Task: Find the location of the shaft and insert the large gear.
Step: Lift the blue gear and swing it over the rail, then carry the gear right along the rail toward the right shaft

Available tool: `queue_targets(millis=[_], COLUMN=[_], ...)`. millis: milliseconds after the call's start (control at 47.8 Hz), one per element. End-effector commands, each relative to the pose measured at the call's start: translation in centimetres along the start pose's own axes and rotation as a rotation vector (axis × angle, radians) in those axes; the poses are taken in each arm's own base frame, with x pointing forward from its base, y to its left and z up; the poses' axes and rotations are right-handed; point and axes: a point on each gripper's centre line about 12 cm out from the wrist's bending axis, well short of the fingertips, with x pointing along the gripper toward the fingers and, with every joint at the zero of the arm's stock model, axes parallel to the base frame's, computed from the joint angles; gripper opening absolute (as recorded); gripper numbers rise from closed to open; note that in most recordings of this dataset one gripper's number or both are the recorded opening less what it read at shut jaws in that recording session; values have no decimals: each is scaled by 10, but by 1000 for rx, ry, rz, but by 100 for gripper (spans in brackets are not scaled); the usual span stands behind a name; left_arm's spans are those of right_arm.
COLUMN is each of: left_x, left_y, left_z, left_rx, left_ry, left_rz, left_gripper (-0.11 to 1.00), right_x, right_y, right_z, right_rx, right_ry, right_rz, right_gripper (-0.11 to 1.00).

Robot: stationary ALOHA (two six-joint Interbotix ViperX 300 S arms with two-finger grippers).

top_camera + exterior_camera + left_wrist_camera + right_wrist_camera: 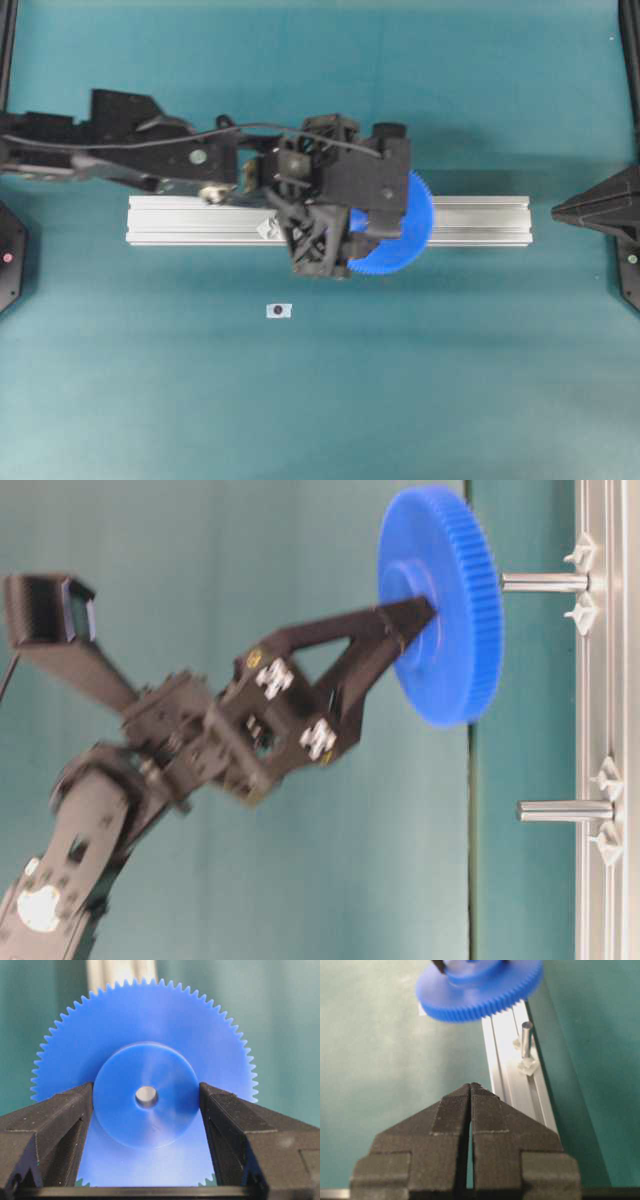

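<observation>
In the overhead view the left arm reaches in from the left edge and ends over the middle of the aluminium rail [470, 220], which lies across the centre of the frame on the teal table [320, 400]. The left gripper [146, 1097] is clamped on the large gear [145, 1050]: in the left wrist view its two black fingers [55, 1120] press on either side of the raised round hub, with the small centre hole midway between them and the toothed rim spreading above and behind. In the overhead view the gear shows as a blue arc right of centre, partly hidden under the gripper and overlapping the rail. In the table-level view, which is turned on its side, the gear sits in the upper right of the frame, held apart from the rail at the right edge; the shaft [545, 582] points at the gear near its upper part, its tip just short of the gear's face, flanked by two tiny translucent brackets [582, 552]. A second pin [565, 810] stands on the rail in the lower right, well apart from the gear. The right gripper [470, 1091] fills the lower half of its wrist view with its fingertips together and nothing between them. A small white tag [278, 311] with a dark dot lies on the table below the rail.
</observation>
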Motion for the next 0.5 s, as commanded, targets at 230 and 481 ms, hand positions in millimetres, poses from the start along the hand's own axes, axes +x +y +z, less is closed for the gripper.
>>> queue_targets(millis=[230,481], left_x=[11,18], left_y=[13,23], left_z=[19,15], left_rx=[66,60], left_ry=[-45,-35], left_rz=[27,42], left_gripper=[72,72], right_x=[-2,-4], right_y=[-1,-2], right_z=[5,4], right_rx=[8,10], right_ry=[-23,-16], right_rz=[-7,-12], right_gripper=[0,0])
